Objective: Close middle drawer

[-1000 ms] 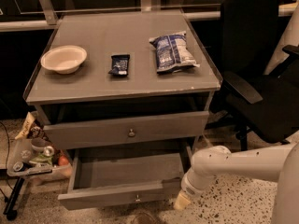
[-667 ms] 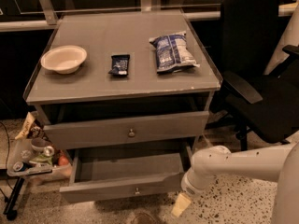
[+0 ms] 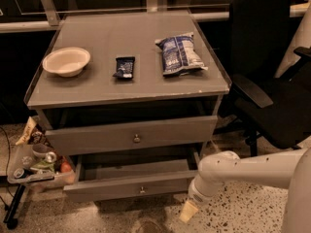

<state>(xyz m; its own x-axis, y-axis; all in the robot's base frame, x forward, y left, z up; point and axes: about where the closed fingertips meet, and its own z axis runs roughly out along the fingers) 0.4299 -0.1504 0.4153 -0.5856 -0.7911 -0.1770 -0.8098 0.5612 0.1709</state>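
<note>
1 ajar middle drawer (image 3: 127,188), claw (image 3: 188,211) beside

Middle drawer (image 3: 107,189) juts partly open; the gripper (image 3: 188,210) sits low, just beside its right end.

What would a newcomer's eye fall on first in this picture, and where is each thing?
First, the white robot arm reaching in low from the right, its gripper beside the right end of the lower drawer, which stands partly pulled out. Next, the grey cabinet, with a bowl on its top at the left, a dark packet in the middle and a blue snack bag at the right.
</note>
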